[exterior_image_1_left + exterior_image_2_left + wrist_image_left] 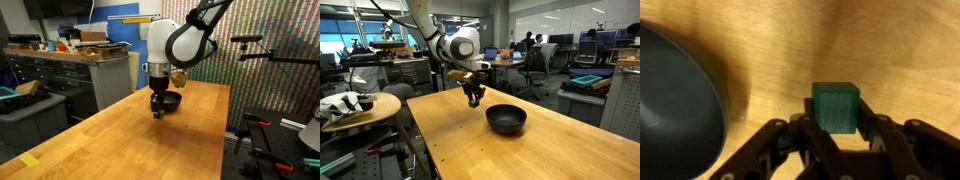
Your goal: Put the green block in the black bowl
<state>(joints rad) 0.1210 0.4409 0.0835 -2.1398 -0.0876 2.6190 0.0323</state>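
Observation:
The green block (835, 105) is a small dark-green cube clamped between the two black fingers of my gripper (835, 112). In both exterior views the gripper (157, 106) (473, 97) points straight down, close over the wooden table (120, 140). The block shows as a small green spot at the fingertips (157, 115). The black bowl (506, 119) is round, glossy and empty. It stands on the table right beside the gripper (171, 101), and it fills the left edge of the wrist view (670, 100). The block is outside the bowl.
A round side table (365, 108) with white objects stands off the table's edge. A workbench with cluttered cabinets (85, 65) lies behind. A yellow tape mark (28, 160) sits near a table corner. Bare wood (520, 150) surrounds the bowl.

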